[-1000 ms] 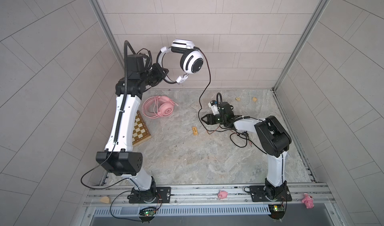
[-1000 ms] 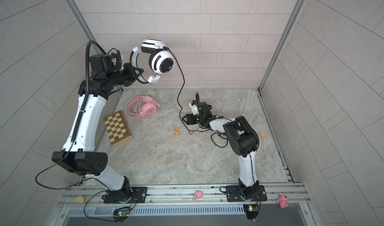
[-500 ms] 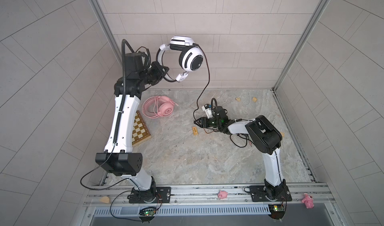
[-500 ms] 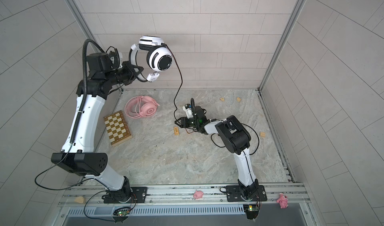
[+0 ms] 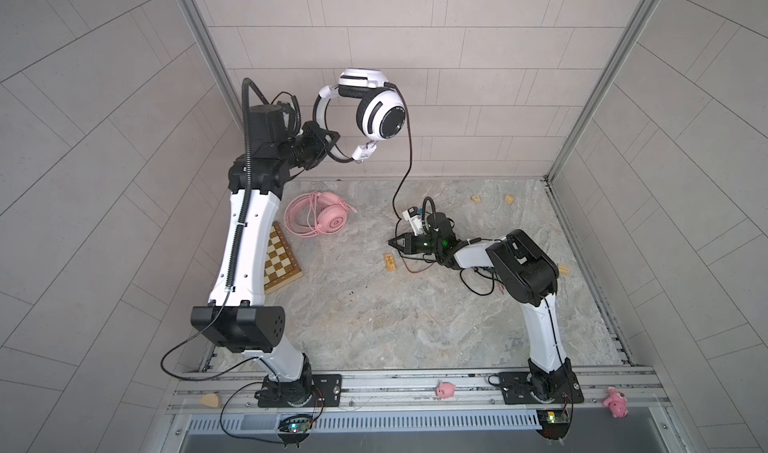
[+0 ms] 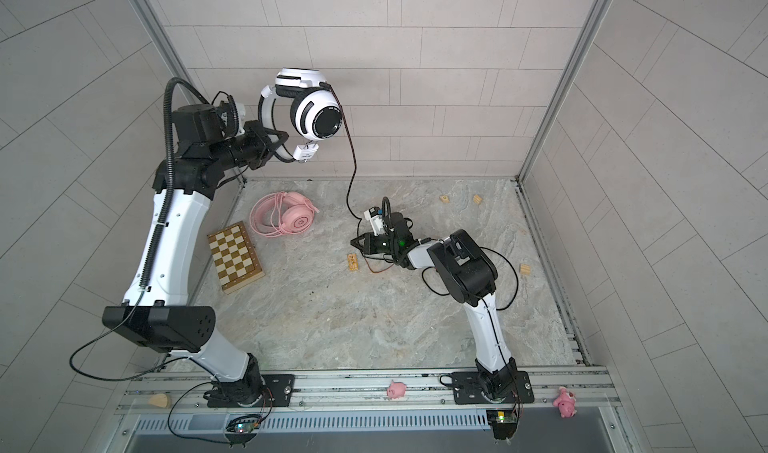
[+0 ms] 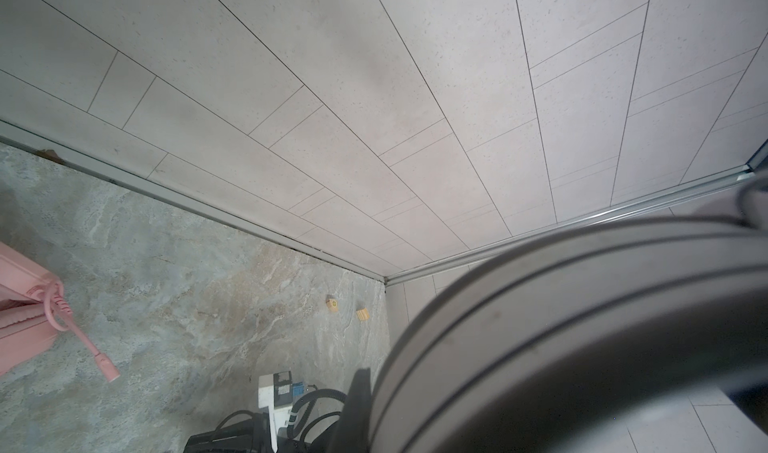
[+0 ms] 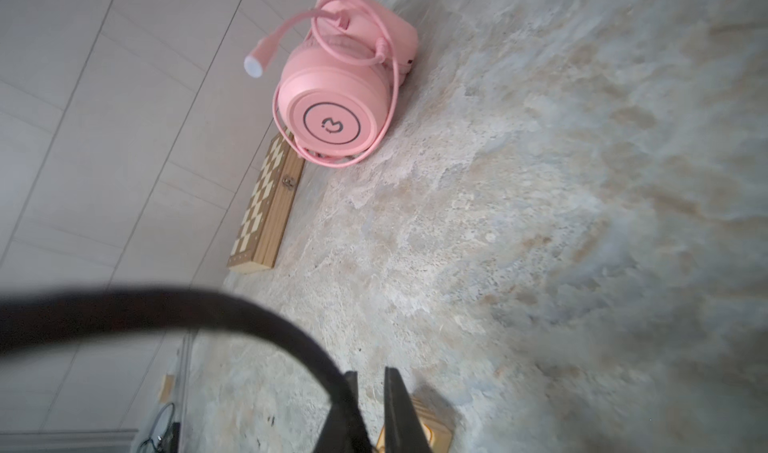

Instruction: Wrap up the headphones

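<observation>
White-and-black over-ear headset [image 5: 380, 116] is held aloft by headband [image 5: 319, 110] in shut L gripper [image 5: 331, 149] above back-left corner of marbled bench [image 5: 374, 326], w/ thin black cable [image 5: 409, 155] hung near-vertical down to mid-bench beside nearer R gripper [image 5: 395, 243], jaws closed, pinch on cable not confirmable.

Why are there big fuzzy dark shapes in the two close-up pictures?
Left wrist view: the white-and-black headphones sit too near the lens, so they blur. Right wrist view: the black cable blurs likewise, while the pink headphones look sharp. Both top views: sharp, evenly lit.
</observation>
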Tool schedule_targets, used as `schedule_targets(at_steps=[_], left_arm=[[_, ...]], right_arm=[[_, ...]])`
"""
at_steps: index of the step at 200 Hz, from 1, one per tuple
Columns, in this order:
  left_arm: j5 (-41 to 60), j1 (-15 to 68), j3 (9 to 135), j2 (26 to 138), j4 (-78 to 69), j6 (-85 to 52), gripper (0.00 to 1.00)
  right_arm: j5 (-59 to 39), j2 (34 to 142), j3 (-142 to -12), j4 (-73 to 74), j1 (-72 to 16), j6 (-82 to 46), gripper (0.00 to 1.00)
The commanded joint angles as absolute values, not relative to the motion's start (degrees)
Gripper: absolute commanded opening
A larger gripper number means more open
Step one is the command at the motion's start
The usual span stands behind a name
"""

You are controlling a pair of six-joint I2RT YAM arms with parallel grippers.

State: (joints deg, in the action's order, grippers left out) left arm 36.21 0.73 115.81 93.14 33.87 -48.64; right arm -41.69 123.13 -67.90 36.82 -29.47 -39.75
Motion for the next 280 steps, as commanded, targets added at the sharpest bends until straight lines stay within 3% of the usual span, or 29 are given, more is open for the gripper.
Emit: schedule_targets(at_steps=[1, 31, 76, 95, 136, 212, 239, 280], left_arm=[[37.4, 0.2, 117.2, 91.7, 30.4, -49.9, 0.00], [31.8, 0.2, 113.6, 90.8, 31.3, -48.1, 0.00], [20.6, 0.3, 103.7, 88.5, 29.2, -49.0, 0.00], [21.1, 0.2, 101.5, 88.9, 27.7, -48.9, 0.00], [24.7, 0.9, 101.9, 92.0, 32.1, -45.4, 0.00], [11.5, 4.9, 102.1, 90.2, 38.6, -34.2, 0.00], [6.5, 8.1, 102.8, 91.6, 40.1, -29.9, 0.00], [7.9, 11.1, 103.7, 94.4, 42.0, -27.9, 0.00]], right_arm=[[-41.5, 122.0, -66.4, 38.6, -29.2, -40.7, 0.00], [-36.8, 114.3, -58.8, 32.1, -27.0, -36.7, 0.00], [-24.3, 98.1, -58.2, -7.1, -25.8, -17.0, 0.00], [-19.5, 93.7, -58.9, -17.7, -25.8, -13.8, 0.00], [-11.0, 88.2, -61.9, -27.5, -25.4, -11.3, 0.00], [-2.3, 82.2, -77.5, -49.9, -33.1, -4.6, 0.00], [-1.3, 78.6, -81.5, -53.4, -35.4, -2.6, 0.00], [-5.4, 75.2, -88.7, -55.8, -35.8, -2.2, 0.00]])
